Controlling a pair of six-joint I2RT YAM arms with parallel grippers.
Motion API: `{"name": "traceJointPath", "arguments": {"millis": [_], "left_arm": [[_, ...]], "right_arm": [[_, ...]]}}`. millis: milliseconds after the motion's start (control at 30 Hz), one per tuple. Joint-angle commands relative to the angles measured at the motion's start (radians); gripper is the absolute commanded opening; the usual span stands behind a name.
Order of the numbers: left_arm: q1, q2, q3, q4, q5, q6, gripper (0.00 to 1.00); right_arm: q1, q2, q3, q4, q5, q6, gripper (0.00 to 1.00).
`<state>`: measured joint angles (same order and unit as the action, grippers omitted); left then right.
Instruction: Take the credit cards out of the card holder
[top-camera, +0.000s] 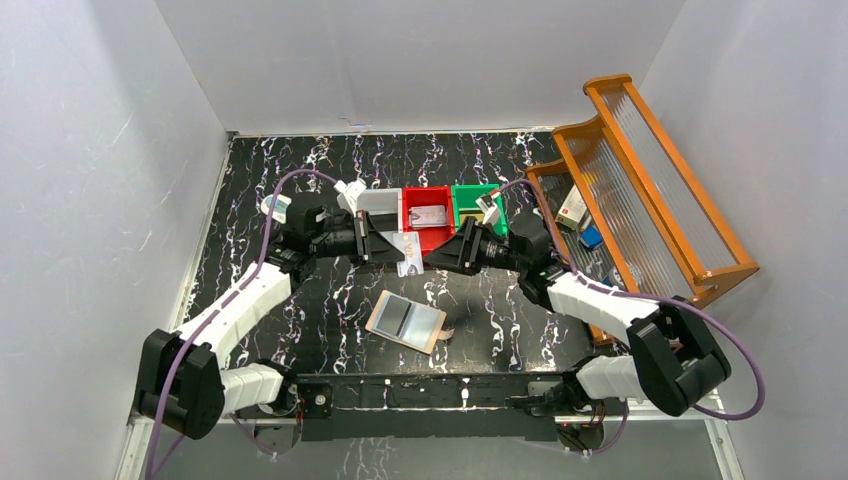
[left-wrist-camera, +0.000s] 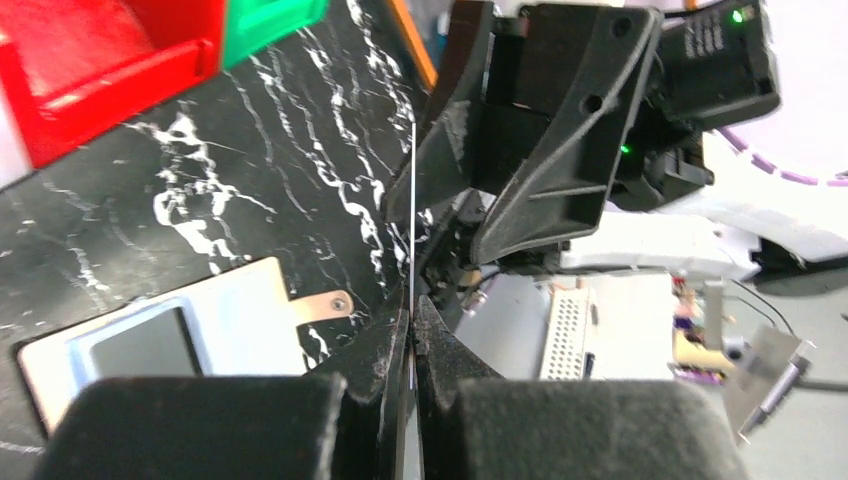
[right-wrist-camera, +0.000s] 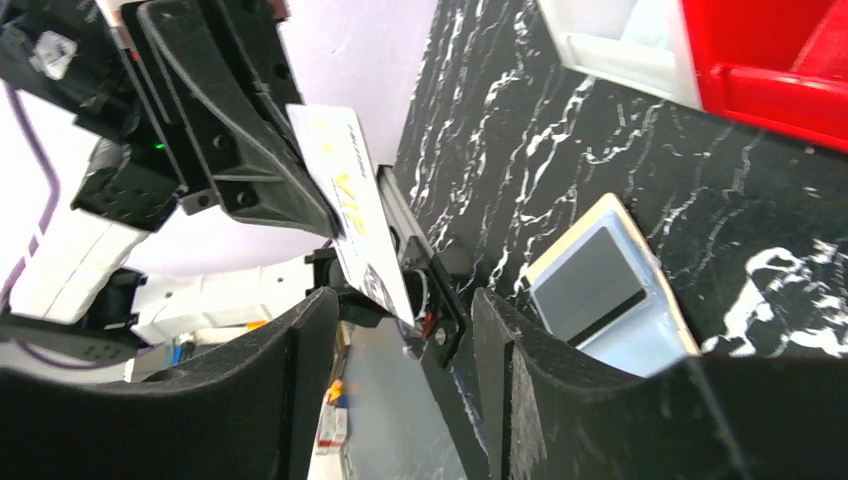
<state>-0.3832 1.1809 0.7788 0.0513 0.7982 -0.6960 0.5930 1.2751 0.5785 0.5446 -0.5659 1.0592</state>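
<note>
Above a black marbled table (top-camera: 300, 190), with a wooden rack (top-camera: 650, 180) at the right edge and a white bin (top-camera: 378, 203), a red bin (top-camera: 415, 195) and a green bin (top-camera: 465, 192) along the far side, two arms meeting nose to nose in mid-air. Below them, lying flat and open on the table, apart from both: the tan wallet (top-camera: 405, 322), pale inner pockets up. In the red bin, one greyish card (top-camera: 428, 215) already out. Between the arms, a pale card (right-wrist-camera: 350, 190) marked VIP, held off the table and clear of the wallet. Left gripper (left-wrist-camera: 412, 315) pinched shut on one end of that card, seen edge-on as a thin white line from its own wrist camera. Right gripper (right-wrist-camera: 405, 300) spread apart, one finger either side of the card's free end, touching neither face as far as can be told. Apparently a hand-over, not yet completed. Risks from here: letting go on the left before closing firmly on the right, and so dropping the card to the table; closing off-centre on so thin and slick a piece, and so twisting or flicking it out of both grips; crowding the two grippers together and knocking fingers.
</note>
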Motion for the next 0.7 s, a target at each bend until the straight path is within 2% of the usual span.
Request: {"name": "traceJointPath", "arguments": {"millis": [0, 167, 467, 667], "left_arm": [[0.001, 0.028, -0.044, 0.22, 0.218, -0.149, 0.0], [0.0, 0.036, -0.055, 0.237, 0.231, -0.16, 0.0], [0.001, 0.04, -0.053, 0.241, 0.282, -0.152, 0.0], [0.001, 0.04, -0.053, 0.241, 0.28, -0.149, 0.0]], "right_arm": [[-0.003, 0.041, 0.024, 0.221, -0.107, 0.077, 0.58], [0.0, 0.104, 0.046, 0.335, -0.173, 0.138, 0.5], [0.0, 0.126, 0.033, 0.412, -0.189, 0.182, 0.35], [0.0, 0.148, 0.034, 0.463, -0.226, 0.207, 0.18]]}}
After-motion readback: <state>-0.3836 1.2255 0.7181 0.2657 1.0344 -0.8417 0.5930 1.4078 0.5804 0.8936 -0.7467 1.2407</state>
